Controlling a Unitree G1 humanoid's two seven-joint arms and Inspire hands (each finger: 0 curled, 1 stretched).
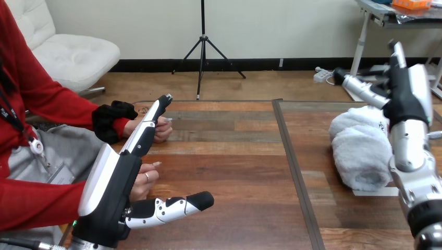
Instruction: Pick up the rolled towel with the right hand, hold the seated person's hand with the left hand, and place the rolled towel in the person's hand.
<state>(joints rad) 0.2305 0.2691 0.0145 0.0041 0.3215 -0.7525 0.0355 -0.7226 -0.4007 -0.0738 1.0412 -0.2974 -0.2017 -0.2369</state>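
The rolled white towel [359, 151] lies on the table at the right. My right hand [409, 96] is raised at the towel's right end, back toward the camera, fingers straight up and thumb out to the left over the roll; it is open and grips nothing. My left hand [122, 172] reaches forward at the left, open, fingers straight and thumb sticking out to the right. The person's nearer hand [147, 179] rests on the table just behind my left palm; whether they touch I cannot tell. The person's farther hand [162, 129] lies beside my left fingertips.
A white sheet [372, 191] lies under the towel's near end. A dark seam [292, 156] runs front to back across the wooden table [229, 156] between my two hands. The person sits at the table's left side.
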